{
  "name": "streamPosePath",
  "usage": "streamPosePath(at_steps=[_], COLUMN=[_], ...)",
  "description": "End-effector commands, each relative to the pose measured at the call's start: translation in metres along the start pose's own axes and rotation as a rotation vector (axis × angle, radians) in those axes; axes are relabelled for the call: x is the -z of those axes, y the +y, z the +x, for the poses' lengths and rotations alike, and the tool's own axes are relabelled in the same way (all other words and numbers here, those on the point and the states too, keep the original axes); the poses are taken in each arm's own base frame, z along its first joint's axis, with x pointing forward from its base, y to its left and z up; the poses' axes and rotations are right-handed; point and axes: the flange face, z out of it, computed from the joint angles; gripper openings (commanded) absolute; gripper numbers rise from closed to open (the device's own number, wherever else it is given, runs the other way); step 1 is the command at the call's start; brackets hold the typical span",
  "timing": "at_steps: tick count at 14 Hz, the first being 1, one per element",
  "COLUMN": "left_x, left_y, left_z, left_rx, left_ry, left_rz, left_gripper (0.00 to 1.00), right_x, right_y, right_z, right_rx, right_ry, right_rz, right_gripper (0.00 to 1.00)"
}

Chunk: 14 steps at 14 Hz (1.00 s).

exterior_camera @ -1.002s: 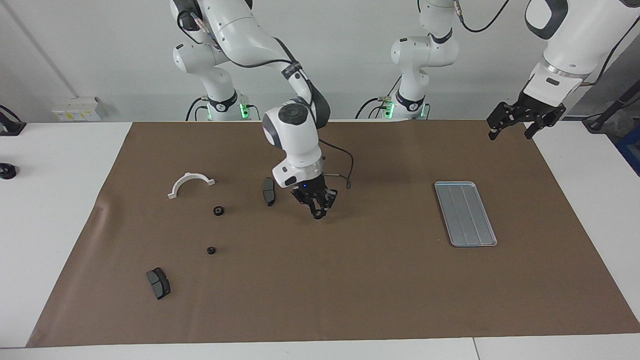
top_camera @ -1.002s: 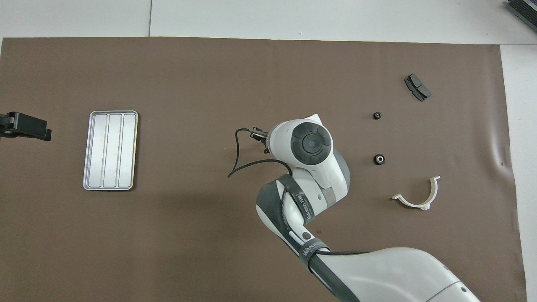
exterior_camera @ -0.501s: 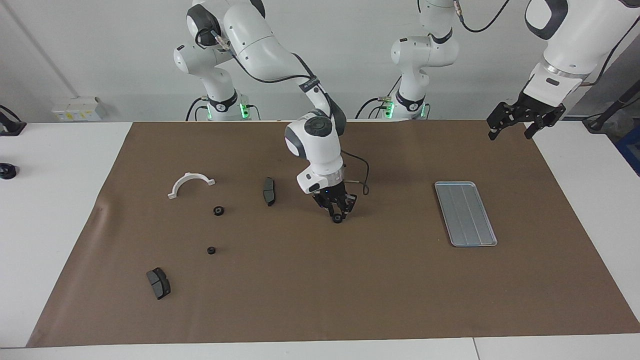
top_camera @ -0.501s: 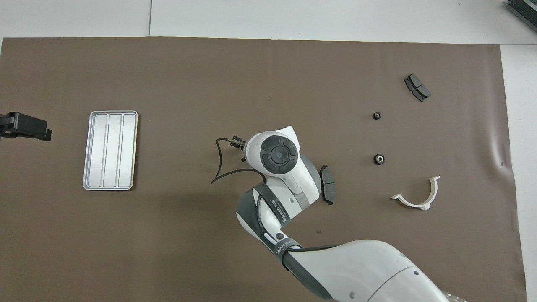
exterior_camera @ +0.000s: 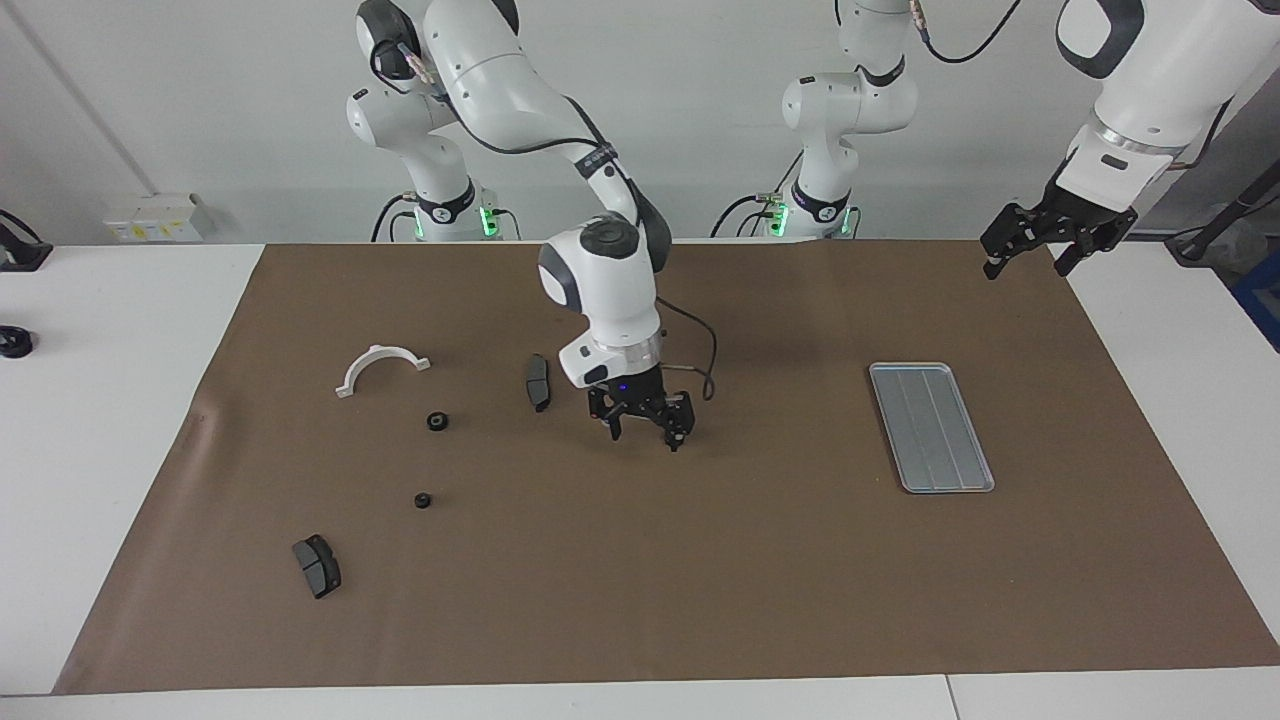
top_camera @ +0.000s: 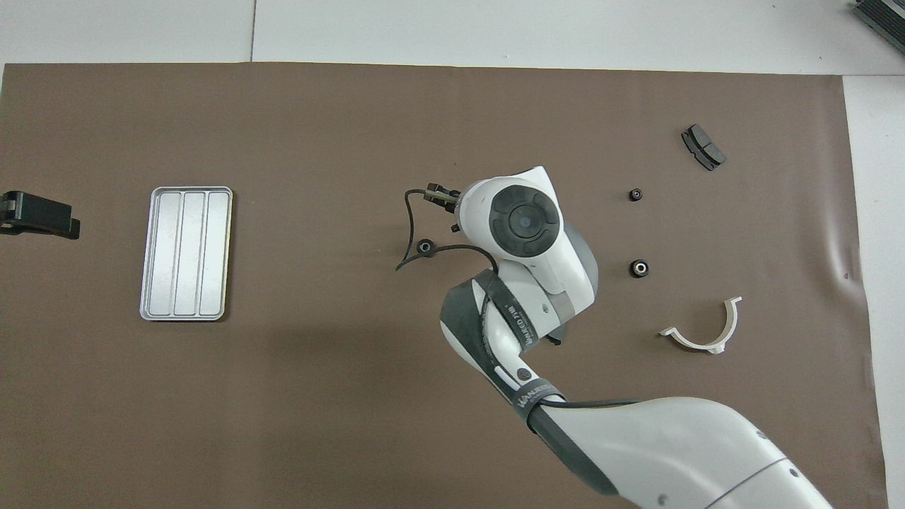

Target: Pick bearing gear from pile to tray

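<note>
The right gripper [exterior_camera: 643, 432] hangs low over the middle of the brown mat [exterior_camera: 640, 600]. Its fingers are spread wide and hold nothing. In the overhead view a small black gear [top_camera: 425, 247] lies flat on the mat beside the arm's looping cable [top_camera: 406, 233]. In the facing view it falls right at one fingertip, so I cannot tell whether the finger touches it. This gear sits between the pile and the tray [exterior_camera: 930, 428], well apart from both, which suggests the carry is not finished and the gear needs gripping again where it lies. The open jaws pointing mostly down suit that, since they can straddle a small round part from above. The tray rests toward the left arm's end of the table with nothing on its ridged floor. Two other gears [exterior_camera: 436, 421] [exterior_camera: 422, 500] lie toward the right arm's end. With them are a white half-ring [exterior_camera: 380, 365], a dark pad [exterior_camera: 538, 382] close by the gripper, and a second pad [exterior_camera: 317, 566] farther from the robots. The left gripper [exterior_camera: 1040, 245] waits in the air over the mat's corner near the tray, fingers apart and out of the way.
</note>
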Motion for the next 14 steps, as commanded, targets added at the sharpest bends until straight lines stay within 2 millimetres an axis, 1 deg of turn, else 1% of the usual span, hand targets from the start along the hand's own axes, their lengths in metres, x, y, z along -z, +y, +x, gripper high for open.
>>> streamPosePath(at_steps=[1, 3, 4, 5, 6, 7, 9, 10, 12, 13, 14], left_x=[-0.008, -0.022, -0.030, -0.039, -0.049, -0.062, -0.086, -0.095, -0.115, -0.130, -0.147], left_y=[0.026, 0.046, 0.064, 0.075, 0.092, 0.110, 0.135, 0.146, 0.170, 0.187, 0.193], left_z=[0.000, 0.007, 0.011, 0.017, 0.023, 0.030, 0.042, 0.046, 0.052, 0.051, 0.049], left_rx=[-0.042, -0.072, -0.096, -0.082, -0.073, -0.077, -0.070, -0.072, -0.061, -0.054, -0.059], left_ry=[0.048, 0.069, 0.070, 0.071, 0.077, 0.080, 0.093, 0.096, 0.103, 0.115, 0.148], left_rz=[-0.014, -0.015, -0.016, -0.017, -0.019, -0.020, -0.023, -0.024, -0.027, -0.033, -0.041], left_gripper=[1.00, 1.00, 1.00, 1.00, 1.00, 1.00, 1.00, 1.00, 1.00, 1.00, 1.00], right_x=[0.040, 0.061, 0.065, 0.066, 0.070, 0.071, 0.069, 0.070, 0.066, 0.066, 0.063], right_y=[0.046, 0.084, 0.102, 0.117, 0.132, 0.146, 0.169, 0.179, 0.198, 0.205, 0.213], right_z=[0.042, 0.075, 0.089, 0.100, 0.109, 0.117, 0.127, 0.129, 0.134, 0.133, 0.133], right_rx=[0.108, 0.143, 0.182, 0.218, 0.235, 0.246, 0.282, 0.286, 0.292, 0.302, 0.306], right_ry=[-0.004, 0.001, -0.002, -0.008, -0.012, -0.021, -0.050, -0.055, -0.071, -0.078, -0.087], right_rz=[-0.048, -0.068, -0.080, -0.091, -0.100, -0.110, -0.129, -0.132, -0.139, -0.138, -0.141], right_gripper=[1.00, 1.00, 1.00, 1.00, 1.00, 1.00, 1.00, 1.00, 1.00, 1.00, 1.00])
